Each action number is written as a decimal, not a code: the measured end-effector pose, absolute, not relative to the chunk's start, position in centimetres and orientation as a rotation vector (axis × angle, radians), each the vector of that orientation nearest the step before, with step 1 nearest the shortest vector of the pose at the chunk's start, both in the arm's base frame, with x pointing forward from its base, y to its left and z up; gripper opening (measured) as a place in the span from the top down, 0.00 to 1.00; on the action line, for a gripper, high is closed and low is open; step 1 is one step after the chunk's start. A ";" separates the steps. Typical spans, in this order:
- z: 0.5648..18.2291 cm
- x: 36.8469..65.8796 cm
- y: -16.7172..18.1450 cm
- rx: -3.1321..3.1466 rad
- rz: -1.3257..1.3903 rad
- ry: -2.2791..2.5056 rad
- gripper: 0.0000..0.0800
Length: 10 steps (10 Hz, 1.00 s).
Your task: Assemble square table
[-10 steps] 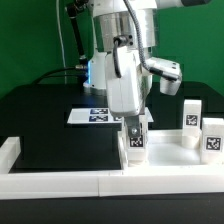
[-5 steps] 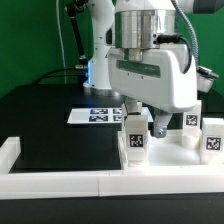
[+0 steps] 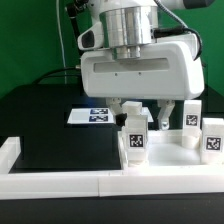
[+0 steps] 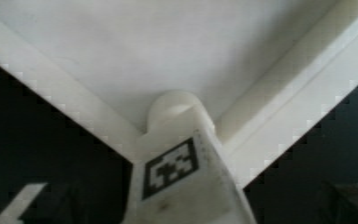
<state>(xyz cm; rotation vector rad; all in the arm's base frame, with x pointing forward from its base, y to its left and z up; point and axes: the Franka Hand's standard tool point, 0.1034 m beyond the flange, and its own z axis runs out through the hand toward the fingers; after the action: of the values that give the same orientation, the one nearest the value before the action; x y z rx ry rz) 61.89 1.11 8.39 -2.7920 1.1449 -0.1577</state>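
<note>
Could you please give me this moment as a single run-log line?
claw: above tagged leg, open | leg: upright on square tabletop | two more legs at exterior view's right | marker board: behind

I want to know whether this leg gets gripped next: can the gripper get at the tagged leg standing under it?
Probably yes. The gripper hangs right over the upright leg, fingers either side of its top, with nothing between them.

A black table (image 3: 45,125) carries everything. The marker board (image 3: 92,115) lies flat on it toward the back. White border rails (image 3: 60,180) run along the front edge, turning up at the exterior view's left corner (image 3: 10,152). At the exterior view's right the white slab (image 3: 170,158) rests beside the rails with tagged legs (image 3: 133,140) upon it.
</note>
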 end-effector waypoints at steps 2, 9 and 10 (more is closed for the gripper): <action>8.4 62.1 1.7 -2.858 -0.169 0.985 0.19; 7.7 62.0 0.7 -2.936 -0.135 0.749 0.22; 7.7 62.0 0.7 -2.926 -0.133 0.782 0.47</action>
<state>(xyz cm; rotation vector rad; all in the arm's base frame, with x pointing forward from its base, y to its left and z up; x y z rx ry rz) 61.96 0.72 7.69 -2.9264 0.7816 -0.1329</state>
